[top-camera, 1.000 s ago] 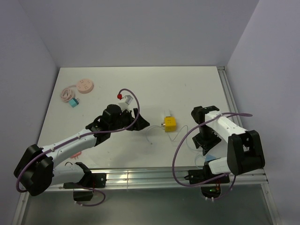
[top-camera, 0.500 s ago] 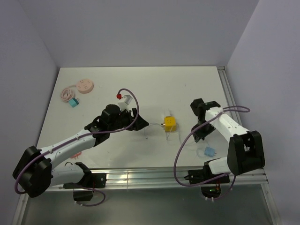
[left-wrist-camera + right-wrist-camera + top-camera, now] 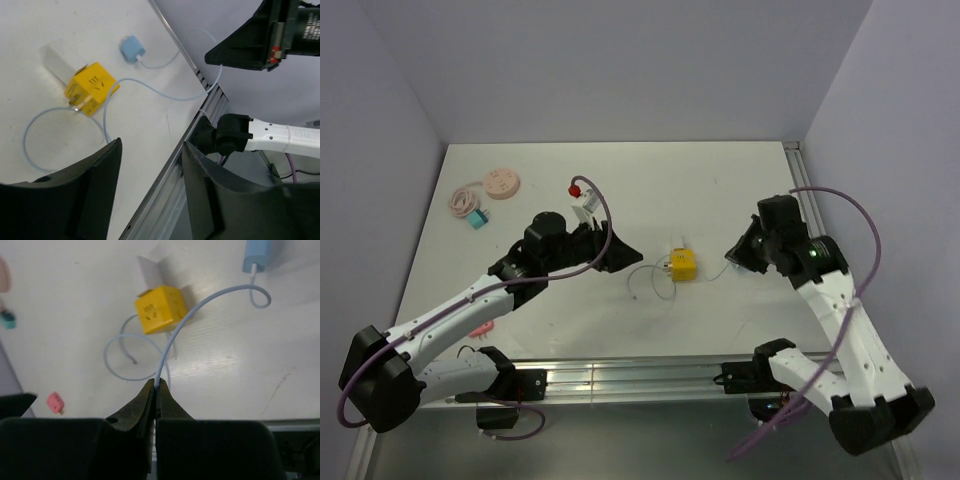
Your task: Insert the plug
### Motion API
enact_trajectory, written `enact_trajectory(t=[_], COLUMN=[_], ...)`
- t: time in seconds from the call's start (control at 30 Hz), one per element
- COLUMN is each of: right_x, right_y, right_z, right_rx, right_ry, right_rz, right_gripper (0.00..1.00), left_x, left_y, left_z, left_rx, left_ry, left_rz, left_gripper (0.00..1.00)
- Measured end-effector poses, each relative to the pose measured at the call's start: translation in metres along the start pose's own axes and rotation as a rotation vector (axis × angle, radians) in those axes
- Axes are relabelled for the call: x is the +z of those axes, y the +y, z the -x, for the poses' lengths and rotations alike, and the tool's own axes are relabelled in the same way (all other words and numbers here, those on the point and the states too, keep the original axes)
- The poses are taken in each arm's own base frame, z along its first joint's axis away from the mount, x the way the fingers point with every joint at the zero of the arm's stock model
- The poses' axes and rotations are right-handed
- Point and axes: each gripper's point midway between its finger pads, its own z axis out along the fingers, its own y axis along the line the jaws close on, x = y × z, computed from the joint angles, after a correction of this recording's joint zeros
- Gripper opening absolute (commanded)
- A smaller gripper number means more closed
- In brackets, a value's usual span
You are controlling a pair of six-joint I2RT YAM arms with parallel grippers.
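Observation:
A yellow cube socket (image 3: 681, 264) rests on the white table with metal prongs on one side. A thin light-blue cable (image 3: 200, 302) runs from a loop beside the cube to the pale blue plug (image 3: 257, 254), which lies on the table near the right rail. My right gripper (image 3: 156, 385) is shut on this cable above the table, to the right of the cube (image 3: 159, 309). My left gripper (image 3: 620, 255) hovers open and empty just left of the cube (image 3: 90, 88). In the left wrist view the plug (image 3: 132, 49) sits beyond the cube. The top view hides the plug behind the right arm.
A pink round disc (image 3: 502, 184) with a coiled cord and a small teal piece (image 3: 477, 220) lie at the far left. A small pink piece (image 3: 55, 402) sits near the front left. A metal rail (image 3: 200, 107) borders the table's right edge.
The right arm rose and swung forward, its jaws closing on the blue cable and lifting it. The cable loop by the cube shifted. The left gripper rose slightly.

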Motion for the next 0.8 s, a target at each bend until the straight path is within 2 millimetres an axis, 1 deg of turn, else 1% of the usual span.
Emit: enact_trajectory(t=[0.07, 0.1, 0.17, 0.27, 0.37, 0.43, 0.47, 0.57, 0.63, 0.7, 0.77, 0.8], right_x=[-0.023, -0.032, -0.050, -0.071, -0.084, -0.098, -0.105, -0.131, -0.152, -0.166, -0.185, -0.190], right_y=[0.011, 0.014, 0.024, 0.040, 0.057, 0.066, 0.071, 0.085, 0.093, 0.099, 0.102, 0.104], right_z=[0.002, 0.002, 0.000, -0.005, -0.011, -0.014, -0.013, -0.010, -0.011, -0.014, -0.020, -0.022], right_rx=[-0.047, -0.069, -0.119, -0.188, -0.246, -0.286, -0.306, -0.367, -0.409, -0.441, -0.478, -0.493], right_ry=[-0.053, -0.073, -0.097, -0.099, -0.066, -0.053, -0.054, -0.075, -0.091, -0.097, -0.100, -0.099], right_rz=[0.116, 0.162, 0.260, 0.386, 0.487, 0.545, 0.572, 0.653, 0.722, 0.777, 0.843, 0.864], right_gripper=[0.00, 0.00, 0.00, 0.00, 0.00, 0.00, 0.00, 0.00, 0.00, 0.00, 0.00, 0.00], left_x=[-0.001, -0.001, -0.001, -0.002, -0.002, -0.002, -0.003, -0.004, -0.004, -0.003, 0.000, 0.003], left_y=[-0.010, -0.015, -0.025, -0.046, -0.066, -0.079, -0.082, -0.091, -0.092, -0.095, -0.098, -0.099], left_z=[0.003, 0.004, 0.009, 0.021, 0.038, 0.048, 0.052, 0.060, 0.063, 0.066, 0.064, 0.063], left_rx=[0.021, 0.032, 0.063, 0.129, 0.203, 0.254, 0.276, 0.341, 0.372, 0.398, 0.417, 0.424], left_ry=[0.006, 0.007, 0.005, -0.025, -0.077, -0.125, -0.142, -0.176, -0.184, -0.192, -0.191, -0.189], left_rz=[-0.035, -0.052, -0.089, -0.152, -0.191, -0.199, -0.200, -0.206, -0.209, -0.217, -0.236, -0.244], left_gripper=[0.62, 0.64, 0.65, 0.69, 0.77, 0.83, 0.88, 0.93, 0.94, 0.95, 0.97, 0.98])
